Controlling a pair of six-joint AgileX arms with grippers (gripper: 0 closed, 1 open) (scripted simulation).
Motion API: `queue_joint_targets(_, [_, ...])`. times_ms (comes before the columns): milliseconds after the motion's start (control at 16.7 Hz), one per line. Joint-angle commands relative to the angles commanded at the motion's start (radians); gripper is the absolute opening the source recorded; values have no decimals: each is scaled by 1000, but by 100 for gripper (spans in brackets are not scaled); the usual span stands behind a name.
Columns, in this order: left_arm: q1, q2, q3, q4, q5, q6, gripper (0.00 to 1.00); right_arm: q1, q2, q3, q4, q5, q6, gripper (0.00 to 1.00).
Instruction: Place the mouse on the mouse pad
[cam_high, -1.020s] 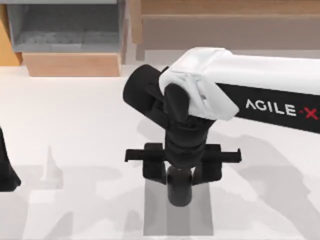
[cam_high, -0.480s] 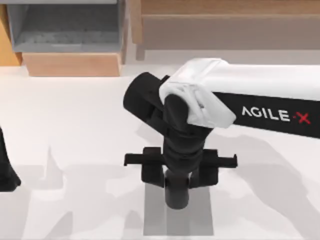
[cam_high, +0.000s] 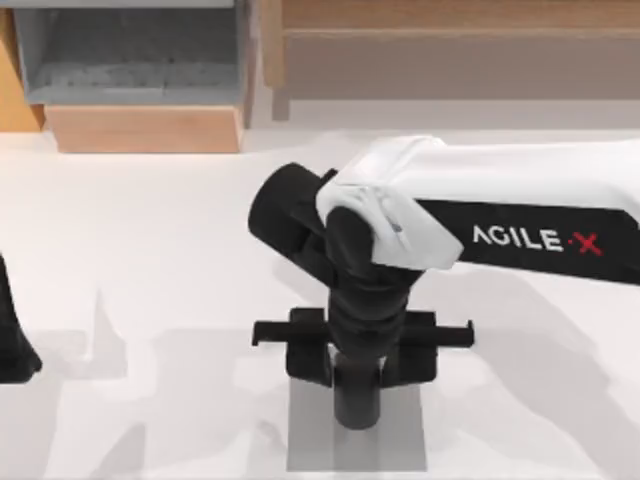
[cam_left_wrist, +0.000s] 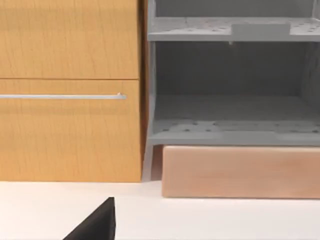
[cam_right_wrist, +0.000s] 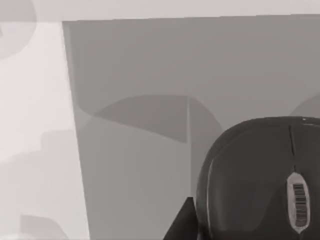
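My right gripper (cam_high: 357, 390) hangs over the mouse pad (cam_high: 402, 442), a flat mid-grey rectangle near the table's front edge, middle. It is shut on the mouse (cam_high: 357, 408), a dark rounded body poking out below the wrist. In the right wrist view the mouse (cam_right_wrist: 260, 180) with its scroll wheel sits close above the mouse pad (cam_right_wrist: 140, 145), and one black fingertip (cam_right_wrist: 182, 226) shows beside it. Whether the mouse touches the pad I cannot tell. My left gripper (cam_high: 12, 345) is parked at the table's left edge.
A grey open shelf unit (cam_high: 130, 60) over a wooden block (cam_high: 145, 128) stands at the back left. A long wooden board (cam_high: 450, 50) runs along the back. The left wrist view faces a wooden drawer front (cam_left_wrist: 70, 95) and the grey shelves (cam_left_wrist: 230, 90).
The right arm has shifted toward the table's front edge with the mouse, bringing it further over the pad. The left arm has not moved.
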Motion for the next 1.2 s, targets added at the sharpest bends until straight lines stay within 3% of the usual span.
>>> queue_joint_targets(60, [0,0,0,0,0,0,100,0,0,0,0,0,0,0])
queue_joint_targets(840, [0,0,0,0,0,0,100,0,0,0,0,0,0,98])
queue_joint_targets(1200, [0,0,0,0,0,0,100,0,0,0,0,0,0,100])
